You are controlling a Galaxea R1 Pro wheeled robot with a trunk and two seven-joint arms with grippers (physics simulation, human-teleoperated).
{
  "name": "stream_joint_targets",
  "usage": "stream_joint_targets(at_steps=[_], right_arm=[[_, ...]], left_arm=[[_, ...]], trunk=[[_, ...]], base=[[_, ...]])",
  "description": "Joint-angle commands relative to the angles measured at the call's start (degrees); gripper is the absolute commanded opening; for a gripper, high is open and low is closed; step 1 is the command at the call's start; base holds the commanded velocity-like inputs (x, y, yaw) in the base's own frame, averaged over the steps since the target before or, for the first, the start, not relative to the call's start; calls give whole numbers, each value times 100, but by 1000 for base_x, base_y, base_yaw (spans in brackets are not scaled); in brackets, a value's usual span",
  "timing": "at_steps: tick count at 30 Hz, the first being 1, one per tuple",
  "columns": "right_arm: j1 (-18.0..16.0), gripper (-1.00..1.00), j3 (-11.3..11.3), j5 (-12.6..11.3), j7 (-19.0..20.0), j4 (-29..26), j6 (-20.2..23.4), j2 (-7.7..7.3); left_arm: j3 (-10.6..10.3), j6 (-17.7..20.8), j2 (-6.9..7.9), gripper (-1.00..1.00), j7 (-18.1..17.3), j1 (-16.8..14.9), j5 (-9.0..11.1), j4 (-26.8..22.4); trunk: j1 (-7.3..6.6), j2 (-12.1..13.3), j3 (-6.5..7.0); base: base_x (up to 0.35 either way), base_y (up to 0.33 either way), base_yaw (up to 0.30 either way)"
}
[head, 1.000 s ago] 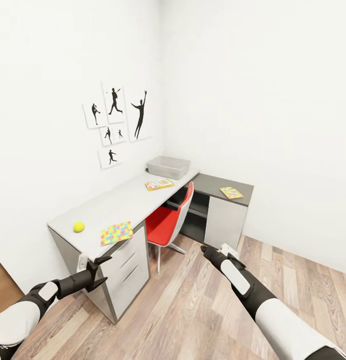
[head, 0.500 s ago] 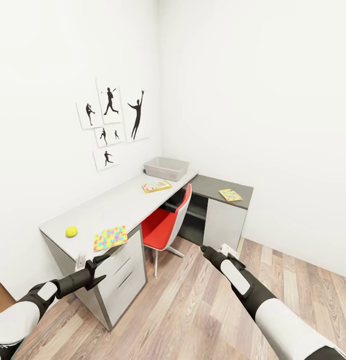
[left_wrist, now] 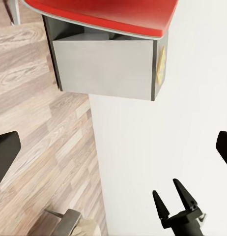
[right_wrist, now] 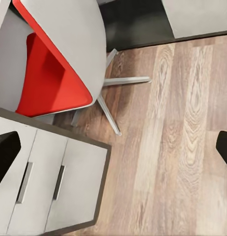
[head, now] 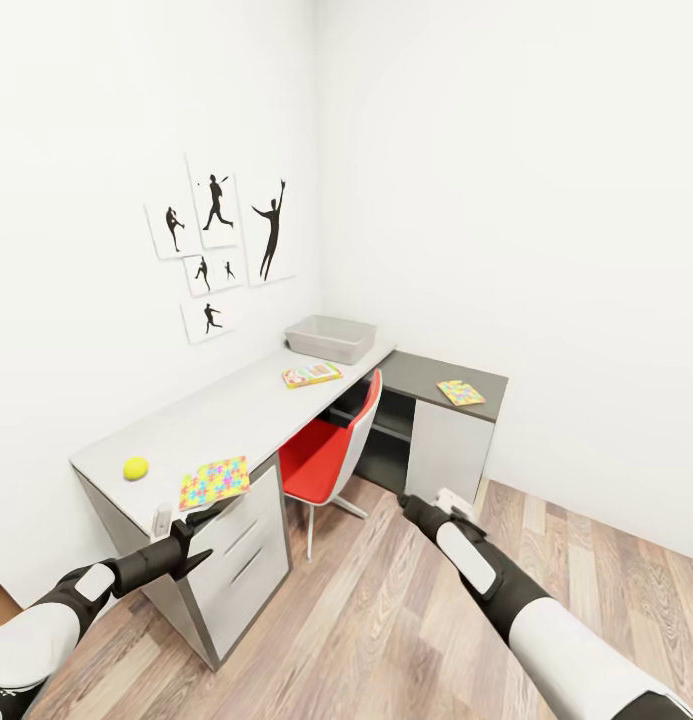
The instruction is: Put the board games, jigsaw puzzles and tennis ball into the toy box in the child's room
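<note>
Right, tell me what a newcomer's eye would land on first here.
First the bright red chair tucked under the long L-shaped grey desk in the white room's corner. Next the black silhouette sports pictures on the wall above. Then the colour on the desktop: a small yellow-green ball beside a multicolour puzzle sheet at the near end, a pale grey plastic bin at the far end.

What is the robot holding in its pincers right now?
Nothing. The left pincer is open and empty near the desk. The right pincer hangs over the floor, nothing in it; the ball lies untouched.
</note>
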Motion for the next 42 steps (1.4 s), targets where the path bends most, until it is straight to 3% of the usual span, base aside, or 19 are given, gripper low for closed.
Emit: stream_joint_targets(at_steps=[1,7,23,32,42], right_arm=[[-6,100,71,-24,-45,-13,-5,-8],[-6,100,199,-5,-43,-10,-118,-8],[-6,100,234,0,-42,-7,-158,-8],[-6,100,235,0,-43,-8,-160,-8],[-6,100,235,0,-41,-10,-159,-8]], left_arm=[[48,32,-1,100,-30,-6,-61,-7],[145,32,-2,100,-35,-6,-61,-7],[291,6,-7,100,-48,-6,-78,-7],[307,-318,-32,100,-162,-6,-64,30],[390,-419,-82,100,-229,-6,-72,45]], trunk=[[3,-10,-11],[3,-10,-11],[3,-10,-11],[3,-10,-11],[3,-10,-11]], base=[[16,-10,0],[8,-5,0],[0,0,0],[0,0,0],[0,0,0]])
